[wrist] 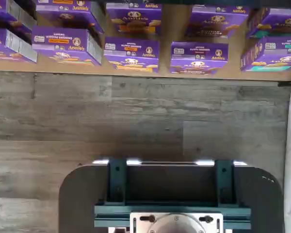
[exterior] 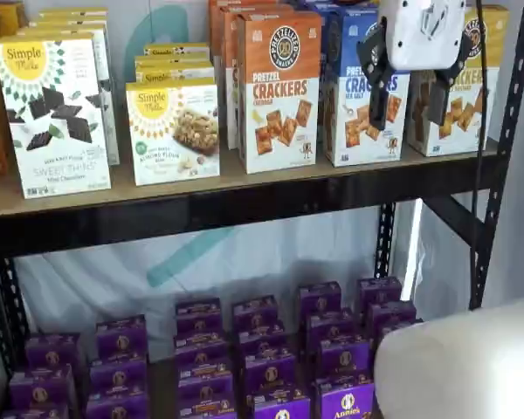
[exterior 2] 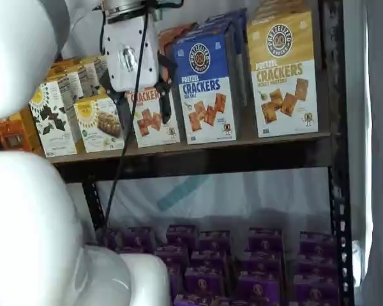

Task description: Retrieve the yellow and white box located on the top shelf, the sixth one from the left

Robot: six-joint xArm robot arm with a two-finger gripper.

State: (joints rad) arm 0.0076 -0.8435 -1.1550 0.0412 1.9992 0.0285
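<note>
I am hovering my end effector (exterior: 410, 106), fingers spread and empty, before the top shelf (exterior: 244, 202); the yellow and white box (exterior 2: 285, 73) stands at its three o'clock, so I am planning a level sideways approach

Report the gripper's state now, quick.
Gripper: open, holding nothing; a plain gap shows between its black fingers in both shelf views, in front of the top shelf cartons.

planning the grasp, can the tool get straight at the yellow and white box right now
Probably yes. The tool, fingers open, hangs in front of the top shelf, and the yellow and white box stands at the row's front with nothing before it.
</note>
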